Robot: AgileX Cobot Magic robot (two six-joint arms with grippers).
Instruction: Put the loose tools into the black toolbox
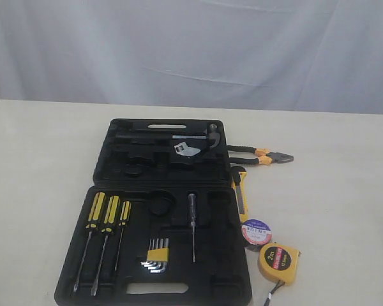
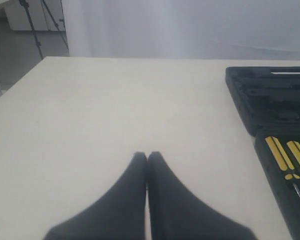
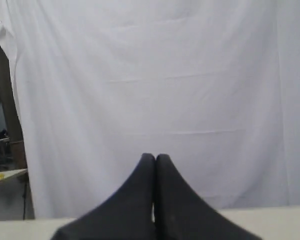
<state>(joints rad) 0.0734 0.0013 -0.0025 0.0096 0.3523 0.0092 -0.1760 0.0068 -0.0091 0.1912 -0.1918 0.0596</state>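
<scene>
**Inspector A:** Surroundings and obstructions?

**Inspector B:** A pale tabletop (image 1: 45, 166) stands before a white curtain (image 1: 191, 51). The black toolbox (image 1: 225, 255) lies open and flat at mid-table, two moulded halves with slot handles. Four screwdrivers (image 1: 106, 217) and a hex key set (image 1: 156, 254) occupy recesses in the near half.

**A:** Anything obscured?

**B:** The toolbox's near edge is cut off in the exterior view. The far half's contents are a hammer and an adjustable wrench.

**A:** The loose tools?

**B:** All lie on the tabletop, outside the toolbox on its right.
- The orange-and-black pliers (image 1: 258, 155) lie beside the far half.
- The yellow utility knife (image 1: 240, 194) lies along the toolbox's right wall.
- The yellow-and-black tape measure (image 1: 278, 261) sits nearest the camera.
- The white-and-red tape roll (image 1: 256, 231) sits just beside the tape measure.

**A:** Grippers?

**B:** The left gripper (image 2: 147, 156) is clenched and empty over bare tabletop, left of the toolbox. The right gripper (image 3: 155, 157) is clenched and empty, facing the curtain.
</scene>
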